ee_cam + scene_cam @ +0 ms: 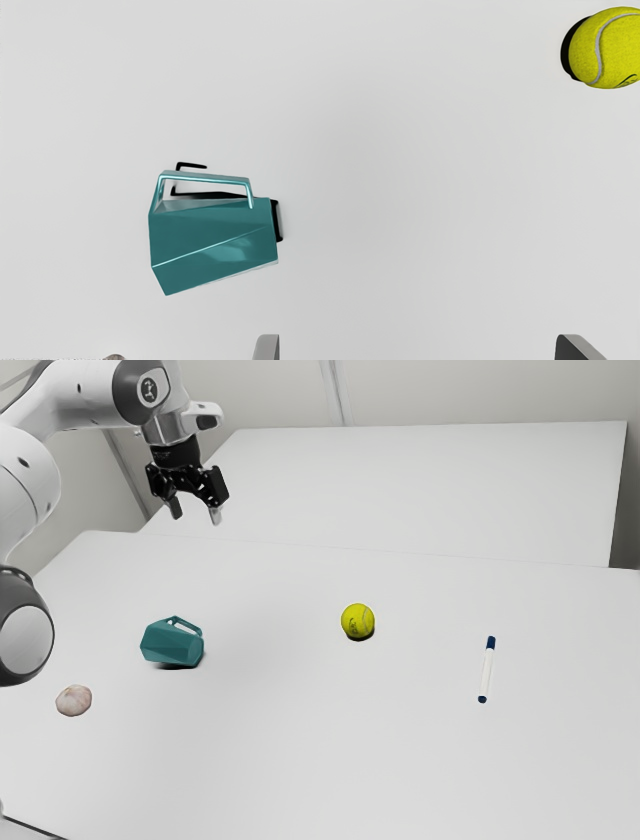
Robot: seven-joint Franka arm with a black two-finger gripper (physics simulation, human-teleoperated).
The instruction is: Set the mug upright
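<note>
White table [300, 760] | mug [215, 245] on its side, mouth hidden | wrist view crops tennis ball [617, 47] | claw [195, 516] wide

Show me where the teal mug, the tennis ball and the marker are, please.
Teal mug [210, 235]: wrist view, on the side of its body.
Tennis ball [358, 622]: exterior view, on its yellow surface.
Marker [487, 672]: exterior view, on its white barrel.

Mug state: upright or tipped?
Tipped. The teal mug lies on its side on the table, its handle visible along its length in both views, body flat rather than standing.
</note>
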